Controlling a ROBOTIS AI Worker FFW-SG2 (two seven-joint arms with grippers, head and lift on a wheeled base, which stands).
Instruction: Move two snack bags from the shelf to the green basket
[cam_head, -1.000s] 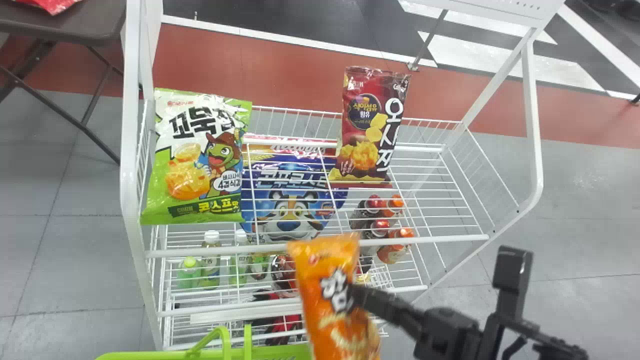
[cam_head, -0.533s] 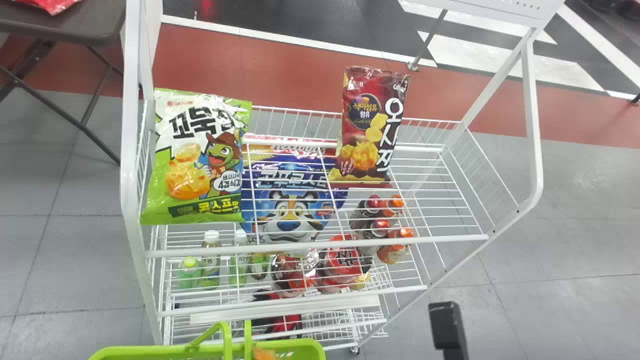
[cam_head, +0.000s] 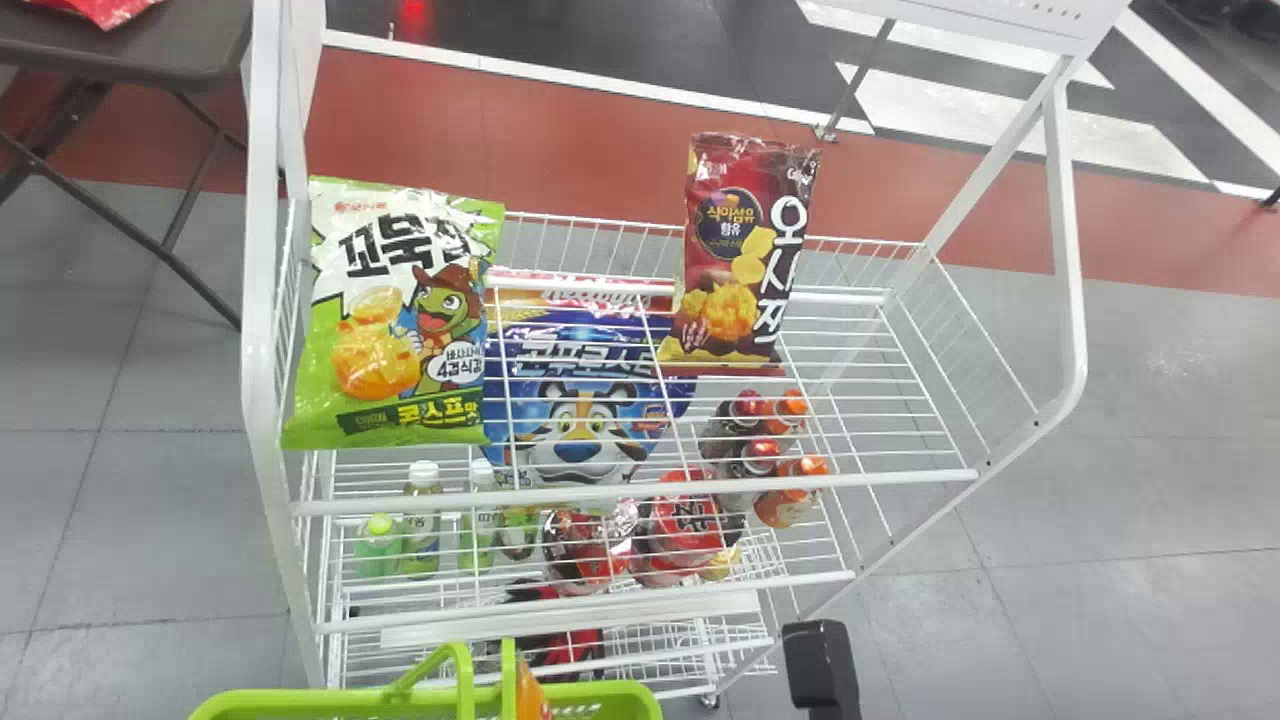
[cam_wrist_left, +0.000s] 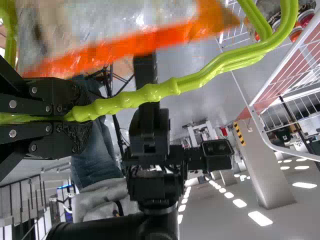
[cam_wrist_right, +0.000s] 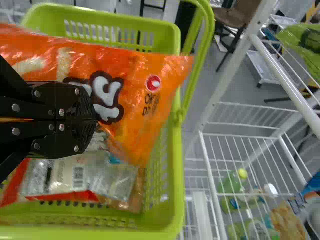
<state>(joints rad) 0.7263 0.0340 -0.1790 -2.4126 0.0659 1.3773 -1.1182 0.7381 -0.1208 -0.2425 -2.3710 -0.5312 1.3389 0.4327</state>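
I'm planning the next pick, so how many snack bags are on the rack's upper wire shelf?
2: the green bag at the left end, and the red bag at the back, right of middle. Something behind them could be hidden.

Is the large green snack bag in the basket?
No, the green snack bag is on the top shelf, left of the dark red bag.

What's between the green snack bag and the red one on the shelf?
Head view: between green bag and red bag, only bare shelf wires, with the blue bag seen through them, lower down.
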